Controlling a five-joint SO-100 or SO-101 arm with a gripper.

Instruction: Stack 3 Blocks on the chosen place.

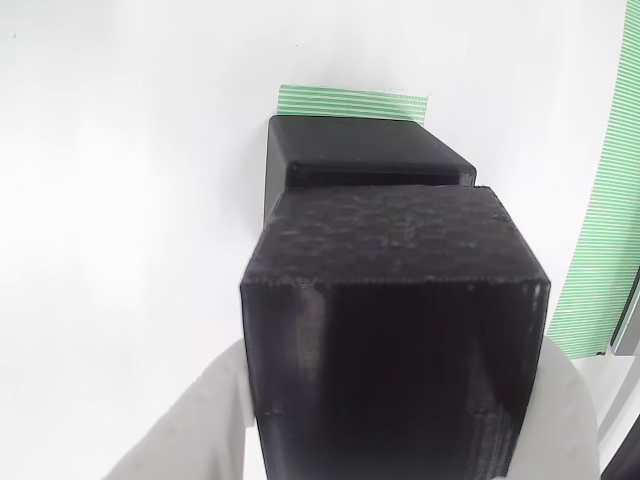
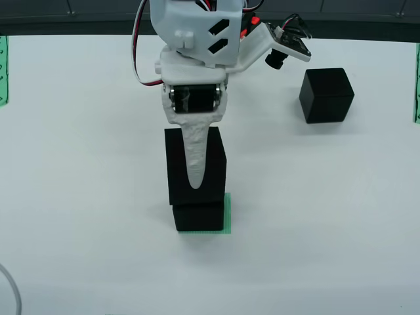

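Item: white printed-plastic claw point(image 2: 195, 172), jaws clamped on matte black rounded-edge plastic cube point(image 2: 195, 165), held just above or on a second black cube point(image 2: 197, 217), contact unclear.
Base cube sits on green-and-white striped square patch point(image 2: 227, 213).
Step tip: square top cube's edges w/ lower one, settle flat before opening; judged approx. mid-task.
Third black cube point(image 2: 326, 95) well apart on white counter point(image 2: 79, 197).
Textures: fine layer lines, dusty top face; long green-striped strip point(image 1: 605, 210) at right of wrist view.
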